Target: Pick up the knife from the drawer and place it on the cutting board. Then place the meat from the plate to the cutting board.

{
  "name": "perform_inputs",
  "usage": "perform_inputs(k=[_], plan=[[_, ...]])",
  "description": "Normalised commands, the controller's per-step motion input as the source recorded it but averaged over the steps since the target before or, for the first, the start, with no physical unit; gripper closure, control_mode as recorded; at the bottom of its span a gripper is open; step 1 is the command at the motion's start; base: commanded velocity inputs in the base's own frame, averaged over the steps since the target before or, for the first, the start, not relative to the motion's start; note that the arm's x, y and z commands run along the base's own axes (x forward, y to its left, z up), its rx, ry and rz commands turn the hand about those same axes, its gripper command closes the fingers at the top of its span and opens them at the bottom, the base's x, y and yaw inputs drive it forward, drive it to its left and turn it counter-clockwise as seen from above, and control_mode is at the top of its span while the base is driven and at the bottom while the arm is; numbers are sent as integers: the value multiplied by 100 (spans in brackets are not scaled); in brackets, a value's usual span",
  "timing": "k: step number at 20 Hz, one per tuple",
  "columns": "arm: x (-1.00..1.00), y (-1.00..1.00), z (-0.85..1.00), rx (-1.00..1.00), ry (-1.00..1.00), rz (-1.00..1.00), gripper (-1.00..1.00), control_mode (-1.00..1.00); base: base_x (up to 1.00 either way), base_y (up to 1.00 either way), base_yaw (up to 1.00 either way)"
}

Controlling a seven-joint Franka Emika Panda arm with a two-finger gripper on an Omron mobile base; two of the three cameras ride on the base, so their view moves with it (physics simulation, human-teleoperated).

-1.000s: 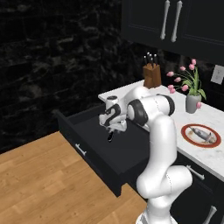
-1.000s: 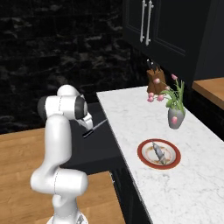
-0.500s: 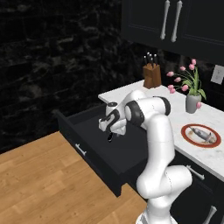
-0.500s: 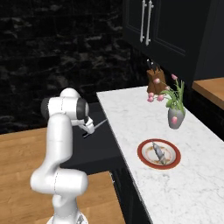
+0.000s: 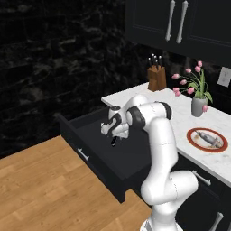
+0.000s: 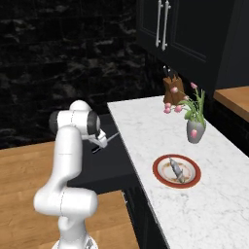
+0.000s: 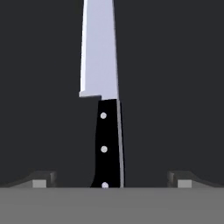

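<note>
The knife [image 7: 104, 146] lies flat on the dark floor of the open black drawer [image 5: 97, 164], black handle nearest the hand and silver blade pointing away. My gripper [image 7: 111, 179] hangs open just above it, one fingertip on each side of the handle and neither touching it. From the left the gripper [image 5: 113, 139] points down into the drawer, and from the right the gripper [image 6: 99, 144] sits low over the drawer [image 6: 114, 163]. The meat [image 5: 208, 137] rests on the red-rimmed plate [image 5: 191, 135] on the counter; the same meat [image 6: 175, 169] and plate [image 6: 158, 171] appear from the right. The cutting board is out of view.
A white marble counter [image 6: 146, 131] runs beside the drawer. On it stand a wooden knife block [image 5: 156, 77] at the back and a grey vase of pink flowers [image 5: 197, 106] near the plate. Black wall cabinets [image 5: 180, 22] hang above. Wooden floor [image 5: 40, 189] lies in front of the drawer.
The gripper has come down a little deeper into the drawer toward the knife, still open. Nothing else has moved.
</note>
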Motion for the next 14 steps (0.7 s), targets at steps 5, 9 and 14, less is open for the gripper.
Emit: perform_inputs(k=[5,9,14], plan=[[14,0,-30,1,2,5,-100,-100,0,0,0],[7,0,-29,0,7,3,-100,-100,0,0,0],[0,2,-28,0,10,0,100,-100,0,0,0]])
